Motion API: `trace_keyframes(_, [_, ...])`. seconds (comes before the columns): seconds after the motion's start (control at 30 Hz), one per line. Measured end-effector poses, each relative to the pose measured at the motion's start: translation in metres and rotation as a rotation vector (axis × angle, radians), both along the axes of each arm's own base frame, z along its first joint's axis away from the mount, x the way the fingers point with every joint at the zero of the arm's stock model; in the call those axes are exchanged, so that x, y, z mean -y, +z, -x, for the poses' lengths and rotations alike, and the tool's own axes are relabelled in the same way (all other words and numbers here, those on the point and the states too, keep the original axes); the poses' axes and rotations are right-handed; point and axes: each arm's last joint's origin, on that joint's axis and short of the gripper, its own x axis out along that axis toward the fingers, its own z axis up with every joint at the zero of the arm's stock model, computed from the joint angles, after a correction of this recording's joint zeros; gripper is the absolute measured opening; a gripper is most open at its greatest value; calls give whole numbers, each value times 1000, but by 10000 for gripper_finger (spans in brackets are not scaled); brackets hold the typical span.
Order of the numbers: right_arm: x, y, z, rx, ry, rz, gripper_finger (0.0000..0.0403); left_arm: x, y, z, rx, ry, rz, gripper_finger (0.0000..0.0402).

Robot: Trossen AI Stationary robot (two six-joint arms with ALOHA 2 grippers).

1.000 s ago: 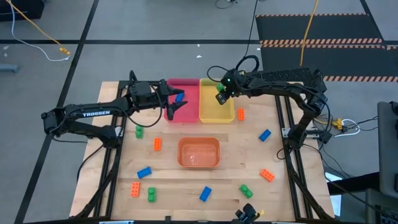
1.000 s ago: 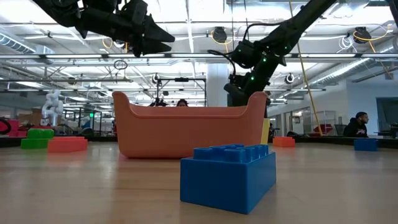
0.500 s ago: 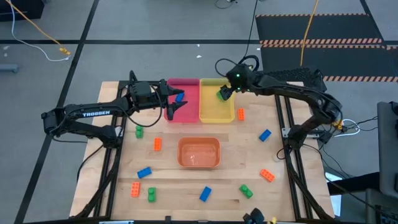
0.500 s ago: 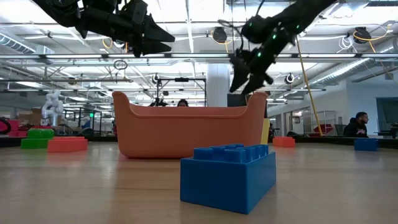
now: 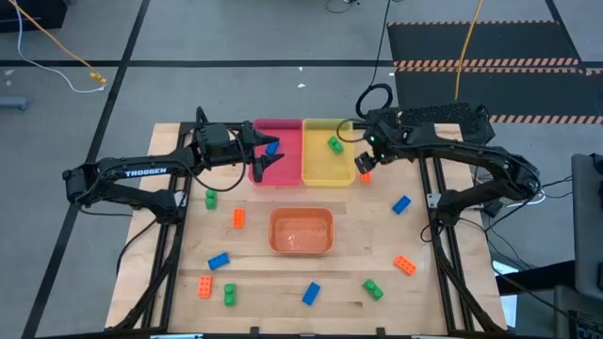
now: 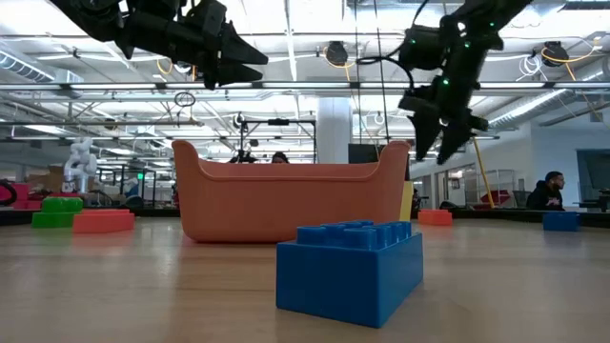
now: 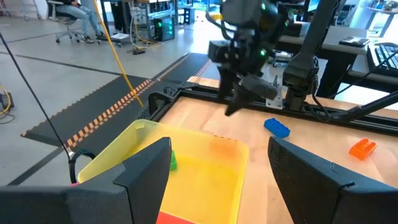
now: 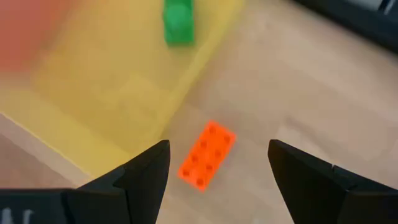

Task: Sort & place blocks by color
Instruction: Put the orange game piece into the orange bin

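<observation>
At the left, the left gripper [image 5: 267, 158] is being held unmoved over the pink tray [image 5: 279, 165] near the bench's far edge, with a blue block [image 5: 272, 147] showing at its fingers in the high view; whether that block is being gripped cannot be told, though the fingers are seen standing apart in the left wrist view. Toward the middle, a green block [image 5: 334, 145] is now lying in the yellow tray [image 5: 327, 168], where it has just been released by the right gripper [image 5: 363, 162]. A second ago that block was being carried above the tray. Further right, the right gripper is being swung off the tray, fingers wide and empty, and is now being moved over towards an orange block [image 5: 365, 173] lying on the bench [image 5: 254, 240] beside the tray's right wall. One green is thus judged sorted. The orange block is probably being lined up as the next pick, for the orange tray [image 5: 301, 231] at the bench's middle. Other blocks are being left scattered toward the near edge.
</observation>
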Motion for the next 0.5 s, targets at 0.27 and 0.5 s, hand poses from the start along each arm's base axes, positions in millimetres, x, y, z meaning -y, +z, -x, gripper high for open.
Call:
trace_keyframes(0.27, [-18,-39,7,9,-52,-44,265,0,0,0,0,-1,-4,271])
trace_keyframes(0.5, [-23,-69,14,71,-91,-27,265,0,0,0,0,-1,-4,271])
